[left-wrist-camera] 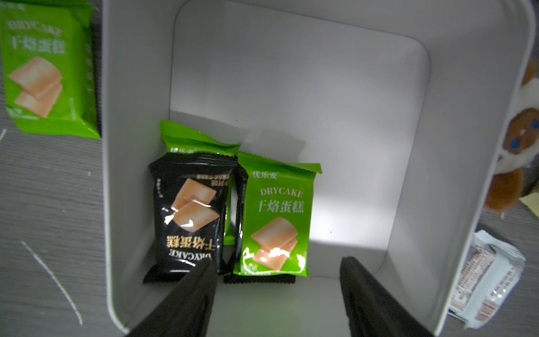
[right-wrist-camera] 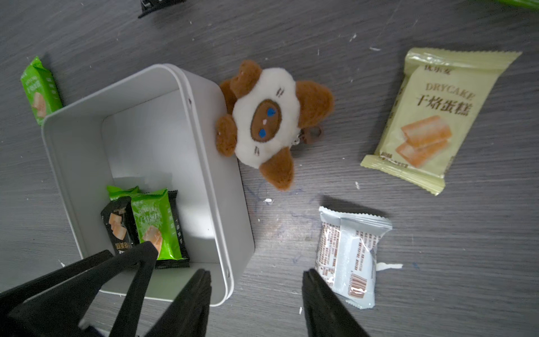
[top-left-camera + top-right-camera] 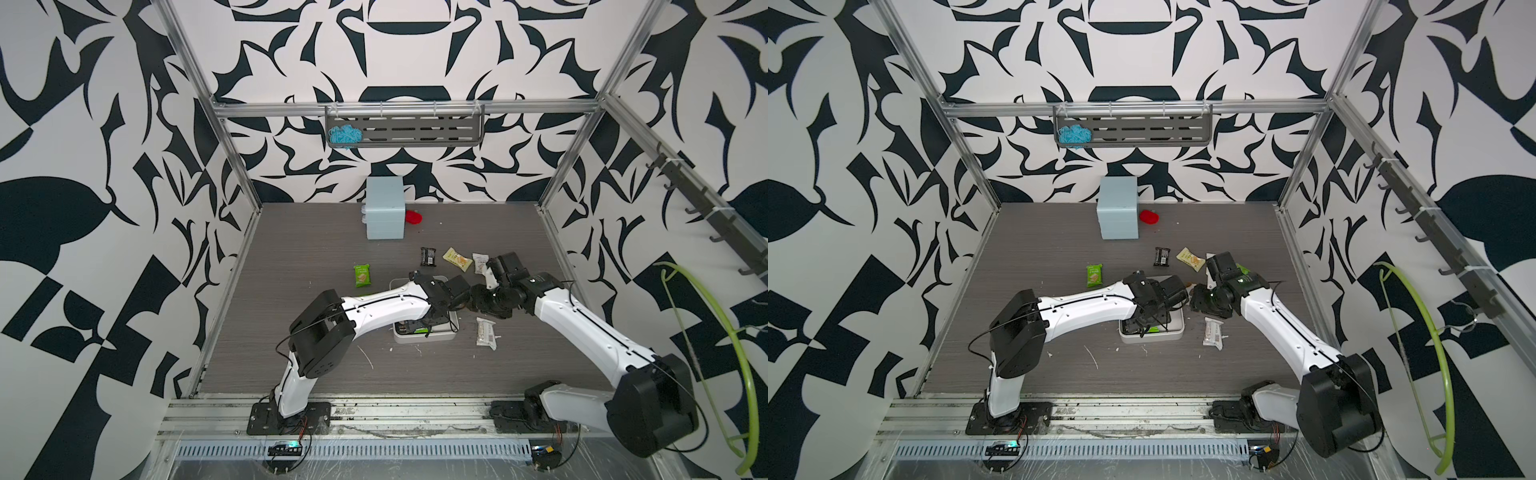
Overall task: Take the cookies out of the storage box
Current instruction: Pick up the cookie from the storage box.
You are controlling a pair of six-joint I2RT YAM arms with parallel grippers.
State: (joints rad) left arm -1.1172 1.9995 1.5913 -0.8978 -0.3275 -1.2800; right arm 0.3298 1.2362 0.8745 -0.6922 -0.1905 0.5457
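Several cookies (image 2: 440, 116) out on the worktop (image 2: 291, 29); about four remaining in the storage box (image 1: 137, 87). Left gripper (image 1: 278, 261) and right gripper (image 2: 256, 271) both apart, empty.

Top views high, angled down, wrist views close, sharing storage box (image 1: 134, 87)
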